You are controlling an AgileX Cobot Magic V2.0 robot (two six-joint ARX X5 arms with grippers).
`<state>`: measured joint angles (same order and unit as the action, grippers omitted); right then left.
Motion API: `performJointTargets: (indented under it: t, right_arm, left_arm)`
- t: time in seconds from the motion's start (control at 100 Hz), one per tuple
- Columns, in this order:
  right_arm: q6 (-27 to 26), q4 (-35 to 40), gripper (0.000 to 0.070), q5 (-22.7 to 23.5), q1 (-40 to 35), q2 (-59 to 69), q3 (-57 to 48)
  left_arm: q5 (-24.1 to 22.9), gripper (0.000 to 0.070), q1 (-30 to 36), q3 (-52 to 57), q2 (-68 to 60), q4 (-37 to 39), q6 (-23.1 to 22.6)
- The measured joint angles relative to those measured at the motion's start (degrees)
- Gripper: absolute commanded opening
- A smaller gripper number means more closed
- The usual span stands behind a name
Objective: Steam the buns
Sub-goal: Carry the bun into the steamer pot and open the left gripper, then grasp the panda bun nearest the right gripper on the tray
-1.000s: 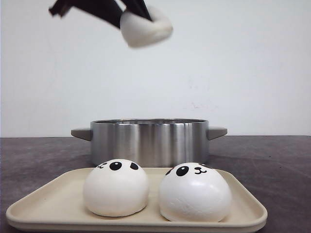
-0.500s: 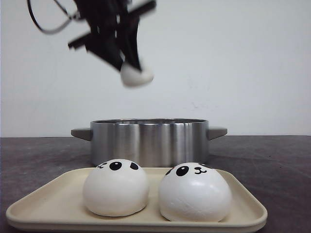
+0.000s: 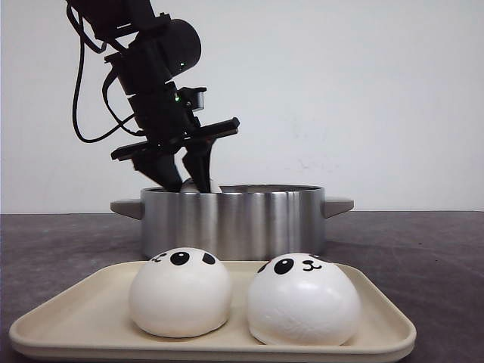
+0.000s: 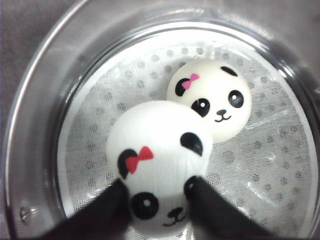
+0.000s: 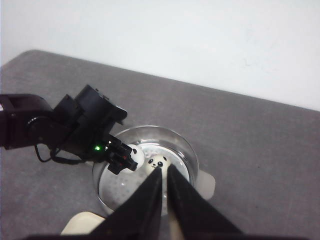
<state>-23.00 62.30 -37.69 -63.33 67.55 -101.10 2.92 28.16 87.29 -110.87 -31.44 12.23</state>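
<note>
The white panda-faced bun (image 4: 160, 160), clamped in the left gripper (image 4: 157, 202), has descended into the steel pot (image 3: 233, 219); release follows.

Place: a staged robot test bench, not a lived-in kitchen.
Backdrop: plain white wall (image 3: 378, 91) with no fittings.
Surface: dark grey tabletop (image 3: 423, 249).
Props: 1 steel pot (image 3: 233, 219), 1 beige tray (image 3: 76, 318), toy panda buns (image 3: 180, 292).
Equipment: black robot arm (image 3: 151, 68) with trailing cable.
</note>
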Motion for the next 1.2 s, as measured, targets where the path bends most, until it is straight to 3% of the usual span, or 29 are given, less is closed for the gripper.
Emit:
performJointTargets:
  t: [0.15, 0.21, 0.44, 0.57, 0.75, 0.92, 1.1, 1.13, 1.15, 1.2]
  right_arm:
    - [0.0, 0.0, 0.001, 0.0, 0.0, 0.0, 0.0]
    - [0.0, 0.0, 0.001, 0.0, 0.0, 0.0, 0.0]
    - [-0.1, 2.5, 0.001, 0.0, 0.0, 0.0, 0.0]
    - [-2.2, 8.0, 0.001, 0.0, 0.2, 0.3, 0.0]
    - [-5.4, 12.1, 0.001, 1.0, 1.1, 0.5, 5.1]
    - [-8.2, 9.2, 0.001, 6.5, 1.6, 0.5, 14.7]
    - [-11.5, -2.0, 0.0017, 19.7, 1.9, 0.7, 29.5]
    - [-12.3, -4.0, 0.0058, 21.8, 1.9, 0.8, 32.0]
    - [-12.9, -5.3, 0.012, 23.1, 1.9, 0.9, 33.5]
    - [-14.3, -8.1, 0.0377, 25.8, 1.9, 1.2, 36.8]
  left_arm:
    - [0.0, 0.0569, 0.0, 0.0, 0.0, 0.3, 0.2]
    - [0.0, 0.0611, 0.0, 0.4, 0.0, -0.4, 0.4]
    - [0.0, 0.0609, 0.0, 5.0, 0.0, -5.1, 0.6]
    - [0.0, 0.0608, 0.0, 10.3, 0.4, -9.4, 0.7]
    - [0.0, 0.0607, 0.3, 10.8, 9.0, -12.1, 1.3]
    - [0.0, 0.0597, 2.1, 11.3, 23.6, -13.5, 1.5]
    - [0.1, 0.0597, 4.7, 11.7, 35.3, -18.9, 1.4]
    - [0.0, 0.0597, 5.1, 11.7, 36.9, -20.0, 1.5]
    - [0.0, 0.0597, 5.3, 11.7, 37.9, -20.4, 1.5]
    - [0.0, 0.0597, 5.9, 11.6, 40.6, -21.4, 1.7]
